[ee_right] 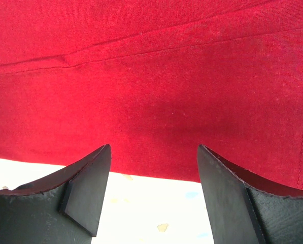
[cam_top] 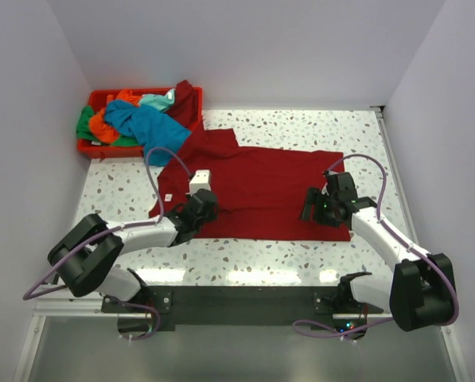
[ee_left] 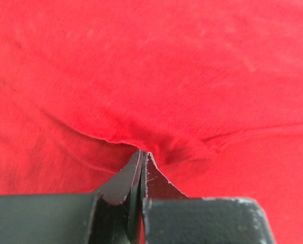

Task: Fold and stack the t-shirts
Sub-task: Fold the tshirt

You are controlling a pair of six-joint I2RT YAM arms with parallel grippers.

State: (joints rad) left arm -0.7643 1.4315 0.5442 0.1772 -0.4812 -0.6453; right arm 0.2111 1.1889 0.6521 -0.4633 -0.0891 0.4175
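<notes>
Dark red t-shirt (cam_top: 261, 183): laid out flat, first fold not yet made.
Spread across the bench (cam_top: 245, 263) in front of both arms, with no finished fold visible. Left jaws clenched on a pinch of cloth well in from its near hem. Right jaws released, poised at the near hem towards the other end, gripping nothing. Teal t-shirt (cam_top: 146, 123), orange t-shirt (cam_top: 103, 125) and green t-shirt (cam_top: 83, 127) are heaped unfolded in the red bin (cam_top: 90, 150), far left. Judged: early stage, no stack begun, every shirt left to fold.
</notes>
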